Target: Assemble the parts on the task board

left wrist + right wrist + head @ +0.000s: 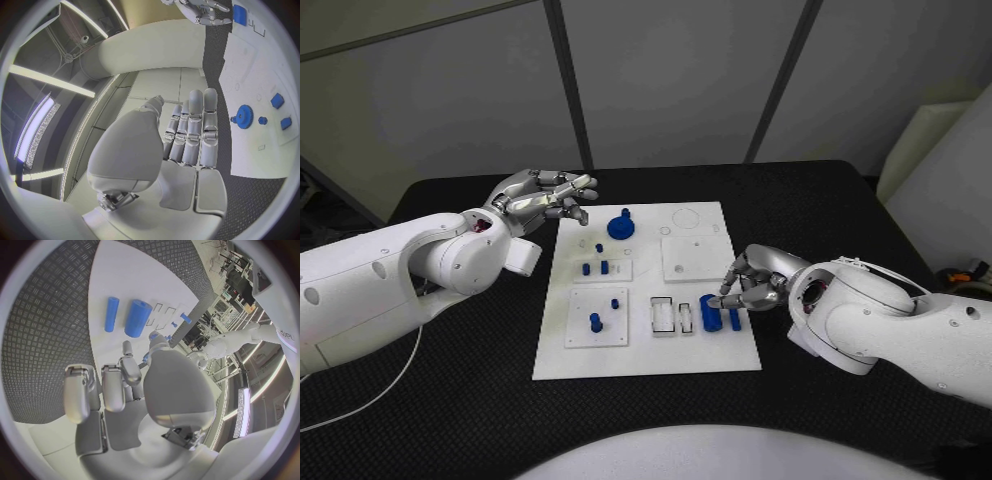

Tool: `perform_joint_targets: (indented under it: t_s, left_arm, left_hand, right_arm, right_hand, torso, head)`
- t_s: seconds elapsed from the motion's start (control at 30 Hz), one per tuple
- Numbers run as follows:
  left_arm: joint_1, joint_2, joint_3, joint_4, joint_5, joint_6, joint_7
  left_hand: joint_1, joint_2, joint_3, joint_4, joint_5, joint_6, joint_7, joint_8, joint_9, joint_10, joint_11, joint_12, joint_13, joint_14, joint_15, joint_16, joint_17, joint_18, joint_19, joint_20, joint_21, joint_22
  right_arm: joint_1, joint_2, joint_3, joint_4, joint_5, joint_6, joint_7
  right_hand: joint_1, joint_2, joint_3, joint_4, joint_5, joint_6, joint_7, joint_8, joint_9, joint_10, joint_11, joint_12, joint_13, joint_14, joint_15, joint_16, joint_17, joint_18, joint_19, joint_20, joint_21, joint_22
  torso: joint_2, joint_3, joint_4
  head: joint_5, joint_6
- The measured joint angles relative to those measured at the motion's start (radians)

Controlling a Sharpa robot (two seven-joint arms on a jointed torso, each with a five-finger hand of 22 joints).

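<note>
Right hand (750, 285) is reaching, fingers apart and holding nothing, toward two blue cylinders (720, 314) lying near the task board's (646, 355) right edge, likely for pickup, while left hand (548, 197) is hovering loosely curled and unloaded beside the gear (620, 224).

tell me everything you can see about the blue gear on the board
The blue gear is a toothed disc, plastic by its look, with a short knob at its far edge. It sits flat near the far left corner of the white task board, off the raised plates. The left wrist view shows its teeth clearly. Nothing touches it; the left hand hovers just beside it, off the board's edge.
</note>
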Motion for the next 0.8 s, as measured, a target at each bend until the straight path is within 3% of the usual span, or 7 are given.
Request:
perform_joint_targets:
  t_s: [0.5, 0.8]
  left_arm:
    - [0.0, -0.001, 0.0, 0.001, 0.0, -0.003, 0.002]
    - [0.0, -0.001, 0.0, 0.002, 0.0, -0.003, 0.003]
  left_hand:
    - [0.0, 0.0, 0.0, 0.0, 0.0, 0.0, 0.0, 0.0, 0.0, 0.0, 0.0, 0.0, 0.0, 0.0, 0.0, 0.0, 0.0, 0.0, 0.0, 0.0, 0.0, 0.0]
    - [0.0, 0.0, 0.0, 0.0, 0.0, 0.0, 0.0, 0.0, 0.0, 0.0, 0.0, 0.0, 0.0, 0.0, 0.0, 0.0, 0.0, 0.0, 0.0, 0.0, 0.0, 0.0]
  right_arm:
    - [-0.041, 0.053, 0.0, -0.027, -0.009, 0.037, -0.031]
    - [-0.048, 0.092, 0.006, -0.061, -0.017, 0.046, -0.031]
  right_hand:
    - [-0.011, 0.009, -0.015, -0.002, 0.0, 0.0, 0.0, 0.007, 0.006, 0.0, 0.0, 0.0, 0.003, 0.0, 0.0, 0.0, 0.0, 0.0, 0.0, 0.0, 0.0, 0.001]
    - [-0.011, 0.01, -0.018, -0.004, 0.0, 0.004, 0.0, 0.024, 0.017, 0.0, 0.0, 0.0, 0.008, 0.0, 0.0, 0.0, 0.002, 0.0, 0.0, 0.0, 0.0, 0.001]
  torso:
    - [0.002, 0.0, -0.0015]
    - [0.002, -0.0006, -0.0014]
  head:
    - [0.005, -0.007]
    - [0.003, -0.008]
